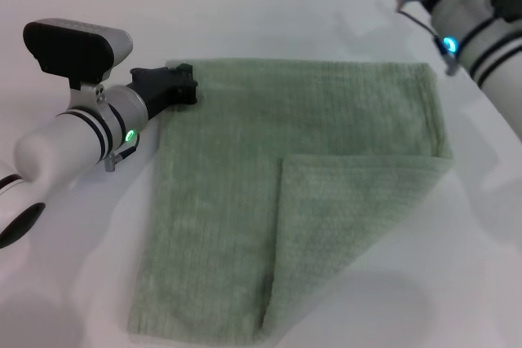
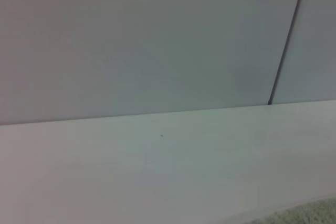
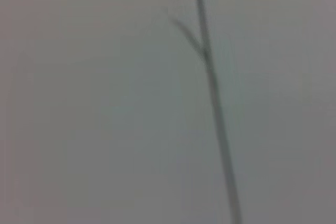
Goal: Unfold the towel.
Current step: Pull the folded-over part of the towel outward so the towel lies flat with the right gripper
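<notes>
Head view towel (image 1: 245, 177): on white surface (image 1: 73, 283), 4 o'clock corner folded over.
Left end effector (image 1: 186, 85): clamped on towel's 11 o'clock corner.
Right end effector: partly out of view.

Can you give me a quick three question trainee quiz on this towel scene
1. True or false: the towel lies fully flat in one layer.
2. Which gripper is at the towel's far corner? A) left B) right C) neither
3. Fill in: the folded-over flap lies on the towel's near ____ part.

Key: 1. False, a flap is folded over it. 2. A, the left gripper is at the far left corner; the right arm is raised at the far right. 3. right.
</notes>
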### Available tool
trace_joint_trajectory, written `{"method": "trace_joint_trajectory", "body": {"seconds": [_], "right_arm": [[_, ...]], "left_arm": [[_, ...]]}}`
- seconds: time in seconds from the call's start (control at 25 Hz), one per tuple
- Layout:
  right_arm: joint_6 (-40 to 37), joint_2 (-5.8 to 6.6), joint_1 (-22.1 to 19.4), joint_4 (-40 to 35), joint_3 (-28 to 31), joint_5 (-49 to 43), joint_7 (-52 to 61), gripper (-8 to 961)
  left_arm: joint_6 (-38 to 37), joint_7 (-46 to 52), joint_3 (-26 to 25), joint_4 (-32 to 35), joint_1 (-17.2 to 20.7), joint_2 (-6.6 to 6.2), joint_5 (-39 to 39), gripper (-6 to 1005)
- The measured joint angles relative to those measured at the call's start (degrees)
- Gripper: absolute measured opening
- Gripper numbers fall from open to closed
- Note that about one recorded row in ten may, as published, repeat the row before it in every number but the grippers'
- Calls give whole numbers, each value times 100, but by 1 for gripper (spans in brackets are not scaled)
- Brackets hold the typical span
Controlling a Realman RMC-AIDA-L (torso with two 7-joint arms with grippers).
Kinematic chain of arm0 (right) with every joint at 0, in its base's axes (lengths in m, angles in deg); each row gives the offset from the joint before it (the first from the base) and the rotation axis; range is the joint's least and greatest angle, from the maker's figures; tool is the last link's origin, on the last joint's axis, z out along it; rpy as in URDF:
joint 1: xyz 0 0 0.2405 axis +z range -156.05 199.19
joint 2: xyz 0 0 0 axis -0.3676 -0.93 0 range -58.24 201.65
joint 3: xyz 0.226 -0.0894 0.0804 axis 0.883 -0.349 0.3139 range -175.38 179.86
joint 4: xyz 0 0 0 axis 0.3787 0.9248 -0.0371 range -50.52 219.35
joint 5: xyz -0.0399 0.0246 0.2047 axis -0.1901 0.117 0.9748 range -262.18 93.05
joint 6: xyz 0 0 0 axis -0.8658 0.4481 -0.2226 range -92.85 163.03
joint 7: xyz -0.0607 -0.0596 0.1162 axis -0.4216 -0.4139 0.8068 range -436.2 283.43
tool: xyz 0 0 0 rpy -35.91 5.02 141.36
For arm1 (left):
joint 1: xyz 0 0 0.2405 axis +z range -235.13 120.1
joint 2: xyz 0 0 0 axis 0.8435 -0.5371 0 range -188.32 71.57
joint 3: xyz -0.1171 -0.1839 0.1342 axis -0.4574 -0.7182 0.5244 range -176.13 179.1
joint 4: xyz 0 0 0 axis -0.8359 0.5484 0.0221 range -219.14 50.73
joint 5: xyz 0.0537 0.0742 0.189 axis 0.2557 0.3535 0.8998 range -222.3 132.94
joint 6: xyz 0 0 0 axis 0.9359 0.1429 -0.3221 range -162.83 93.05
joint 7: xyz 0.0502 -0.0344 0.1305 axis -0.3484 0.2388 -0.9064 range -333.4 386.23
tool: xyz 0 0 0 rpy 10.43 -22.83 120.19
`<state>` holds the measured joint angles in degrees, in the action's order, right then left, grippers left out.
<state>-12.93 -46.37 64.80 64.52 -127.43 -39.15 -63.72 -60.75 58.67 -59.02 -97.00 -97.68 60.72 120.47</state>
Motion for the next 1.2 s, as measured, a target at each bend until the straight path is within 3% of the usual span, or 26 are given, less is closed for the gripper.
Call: {"method": "trace_joint_trajectory", "body": {"seconds": [0.16,0.52,0.56,0.68,0.88,0.92,1.08,1.2], "right_arm": [[319,125,297,-5,6,-948,1221,776],[507,584,751,45,76,-3542,4367,768],[487,638,780,44,264,-4146,4824,767],[476,667,782,-3,559,-4800,5206,765],[313,752,798,-224,1443,-7008,6568,760],[313,752,798,-224,1443,-7008,6568,759],[127,783,796,-406,2167,-8633,7568,756],[-11,798,810,-463,2408,-9243,7930,753]], "left_arm": [[-9,0,-12,-22,33,0,-8,-1],[-15,0,-22,-29,50,0,-13,-1],[-15,0,-22,-29,50,0,-13,-1],[-15,0,-23,-29,50,0,-13,-1],[10,0,-23,-20,48,0,-9,-1],[10,0,-23,-20,48,0,-9,-1],[12,0,-1,-26,52,0,-8,-1],[12,0,6,-31,53,0,-8,-1]]}}
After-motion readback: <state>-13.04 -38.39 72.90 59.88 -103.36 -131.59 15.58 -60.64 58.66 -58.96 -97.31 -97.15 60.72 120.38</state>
